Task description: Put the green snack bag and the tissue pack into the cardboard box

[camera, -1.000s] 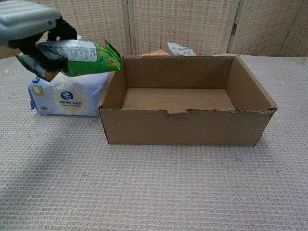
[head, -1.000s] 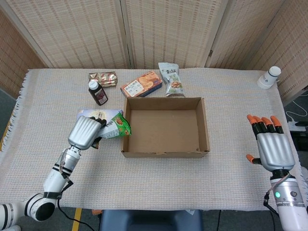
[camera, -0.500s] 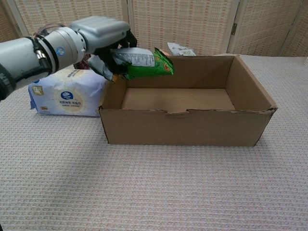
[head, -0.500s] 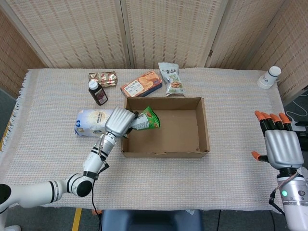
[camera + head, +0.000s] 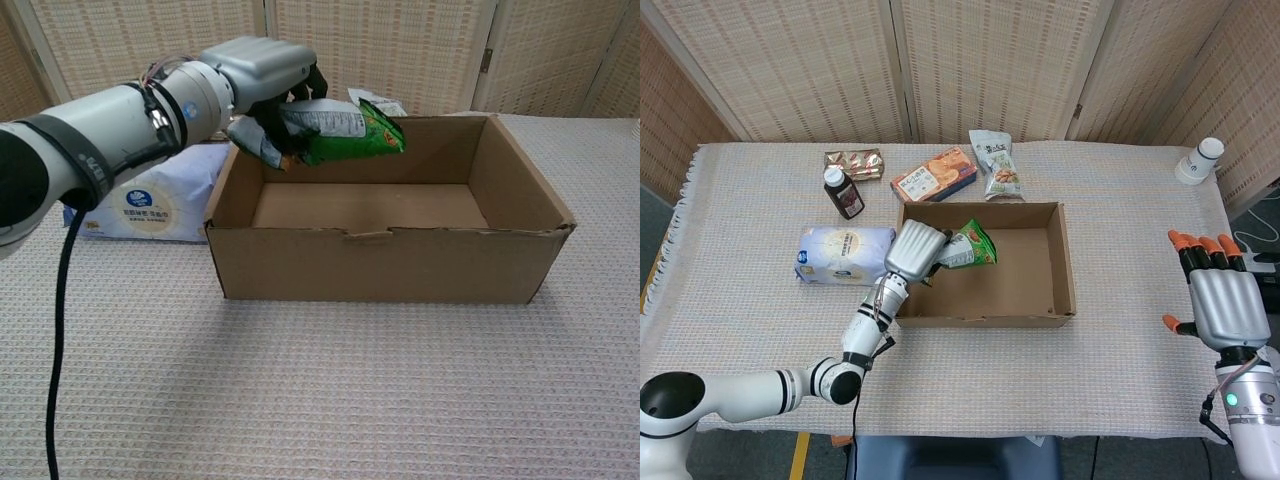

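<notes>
Green snack bag now hangs over the left part of the cardboard box, clasped in the left hand with its fingers curled round the bag's near end — a second ago that hand held it outside, above the tissue pack, and half a second ago only at the box's left wall. In the chest view the bag sits level with the rim, not yet down on the box floor, so the judgement is that carrying is done and lowering or letting go comes next. Tissue pack lies on the woven cloth just left of the box, untouched, so half the task remains. Right hand hovers level near the cloth's right edge, fingers straight and together, holding nothing — it has drifted slightly outward
</notes>
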